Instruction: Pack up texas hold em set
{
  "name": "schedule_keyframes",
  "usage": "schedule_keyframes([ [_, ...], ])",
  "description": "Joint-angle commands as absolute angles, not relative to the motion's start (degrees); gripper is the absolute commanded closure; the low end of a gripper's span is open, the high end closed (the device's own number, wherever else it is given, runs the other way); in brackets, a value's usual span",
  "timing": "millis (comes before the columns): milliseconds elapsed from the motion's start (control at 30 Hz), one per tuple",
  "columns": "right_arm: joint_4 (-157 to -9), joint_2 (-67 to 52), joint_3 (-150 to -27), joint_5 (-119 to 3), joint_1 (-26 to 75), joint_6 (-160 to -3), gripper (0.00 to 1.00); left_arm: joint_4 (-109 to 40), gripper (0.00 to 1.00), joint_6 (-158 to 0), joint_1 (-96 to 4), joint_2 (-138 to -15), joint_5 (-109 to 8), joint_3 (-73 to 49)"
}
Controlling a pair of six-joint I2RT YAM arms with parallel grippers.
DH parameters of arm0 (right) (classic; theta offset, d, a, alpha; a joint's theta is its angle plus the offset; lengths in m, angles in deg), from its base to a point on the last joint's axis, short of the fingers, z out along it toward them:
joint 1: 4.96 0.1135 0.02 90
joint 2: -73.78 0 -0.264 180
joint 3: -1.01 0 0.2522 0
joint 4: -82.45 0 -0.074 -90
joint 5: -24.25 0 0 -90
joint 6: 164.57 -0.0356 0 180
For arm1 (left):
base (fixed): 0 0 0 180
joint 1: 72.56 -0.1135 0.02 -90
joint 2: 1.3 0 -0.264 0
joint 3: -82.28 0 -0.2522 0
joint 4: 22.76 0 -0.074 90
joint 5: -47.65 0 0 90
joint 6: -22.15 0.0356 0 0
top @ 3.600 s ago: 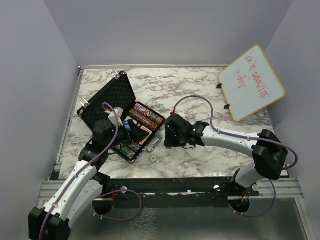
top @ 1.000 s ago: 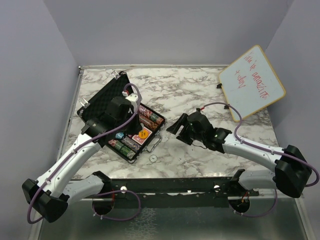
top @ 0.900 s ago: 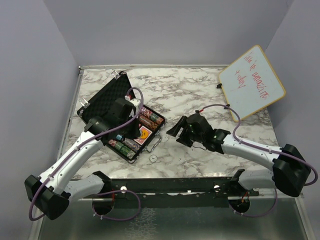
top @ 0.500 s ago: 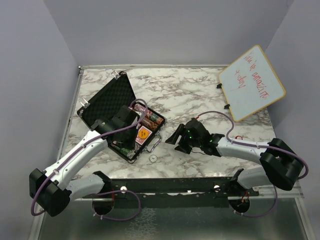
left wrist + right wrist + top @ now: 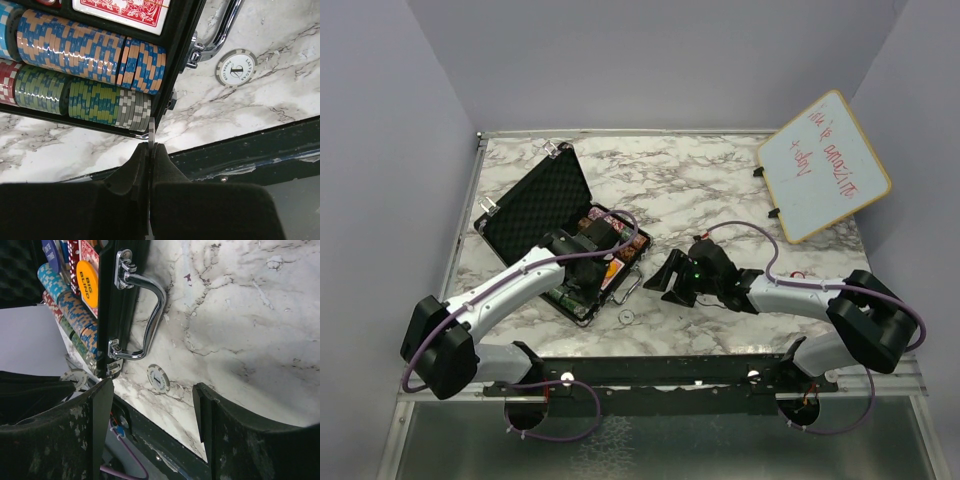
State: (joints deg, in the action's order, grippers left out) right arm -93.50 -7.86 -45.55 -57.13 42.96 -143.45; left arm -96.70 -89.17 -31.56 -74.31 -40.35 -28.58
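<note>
The black case (image 5: 534,206) lies open at the left, its foam lid tilted back. Its tray holds rows of striped chips (image 5: 85,52), a red card deck (image 5: 125,9) and an orange button (image 5: 87,282). My left gripper (image 5: 150,147) hangs over the tray's near corner (image 5: 585,288), shut on a thin grey-white chip (image 5: 150,137) held edge-on. A loose grey-white chip (image 5: 626,316) lies on the marble near the silver handle (image 5: 150,320). My right gripper (image 5: 152,390) is open and low just right of the handle (image 5: 672,276), with the loose chip (image 5: 158,378) ahead between its fingers.
A wood-framed whiteboard (image 5: 823,165) leans at the back right. The table's dark near edge (image 5: 240,155) runs just in front of the loose chip (image 5: 236,68). Purple cables loop over both arms. Grey walls close in the sides and back.
My left arm has swung from over the lid down to the tray's near corner. The right gripper has turned and opened wider, still near the handle and the loose chip.
</note>
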Motion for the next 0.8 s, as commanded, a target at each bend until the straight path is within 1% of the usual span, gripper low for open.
schedule_keyframes([
  [0, -95.89, -8.73, -45.18, -55.10, 42.94, -141.75, 0.30, -98.12, 1.00, -90.27, -30.70, -75.41, -38.07, -28.81],
  [467, -98.08, -8.75, -43.10, -55.15, 42.90, -143.89, 0.30, -97.76, 1.00, -89.60, -29.17, -77.71, -39.13, -29.00],
  [767, -98.22, -7.87, -42.37, -55.55, 42.94, -144.28, 0.31, -99.56, 1.00, -91.61, -28.46, -79.78, -33.82, -27.90],
])
